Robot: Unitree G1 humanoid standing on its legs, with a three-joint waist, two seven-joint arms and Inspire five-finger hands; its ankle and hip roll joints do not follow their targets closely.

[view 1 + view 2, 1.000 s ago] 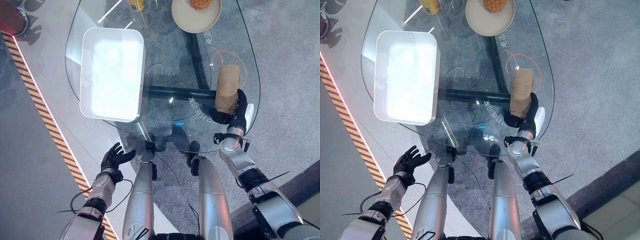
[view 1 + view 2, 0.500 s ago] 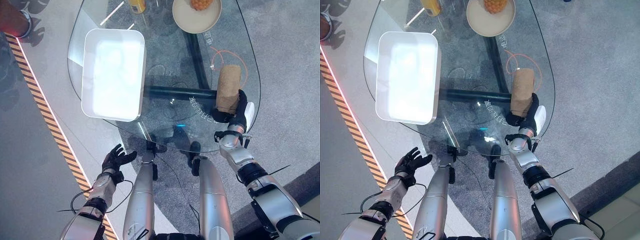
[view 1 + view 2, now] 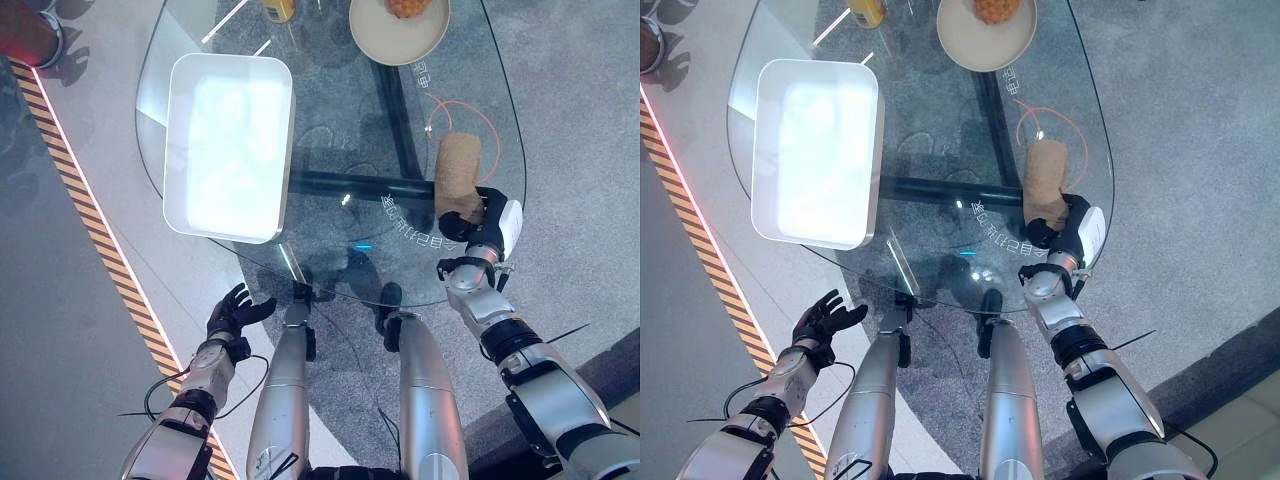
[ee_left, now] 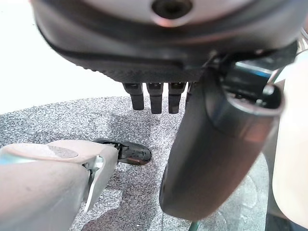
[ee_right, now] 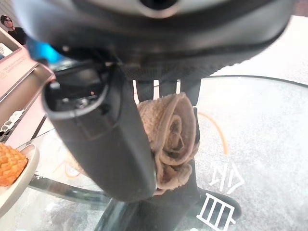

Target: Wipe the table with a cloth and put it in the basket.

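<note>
The cloth (image 3: 457,176), a soft brown roll, lies on the glass desk (image 3: 340,150); the right hand (image 3: 480,222) has its fingers (image 5: 168,89) and thumb clamped on the near end. It looks light, limp; grip at the roll's end. The left hand (image 3: 232,313) hangs slack, fingers spread. The basket (image 3: 227,145) sits well beyond the fingers.

glass table (image 3: 330,120), grey speckled floor (image 3: 580,120), hazard-stripe tape (image 3: 90,240)

From my station: silver-grey segmented left arm (image 3: 180,425) and silver-grey segmented right arm (image 3: 545,390), with black bands at the joints. I see each end in a matt black hand, left hand (image 3: 232,313) and right hand (image 3: 487,222); a smooth white cover (image 3: 510,218) sits on the back of the right.
</note>
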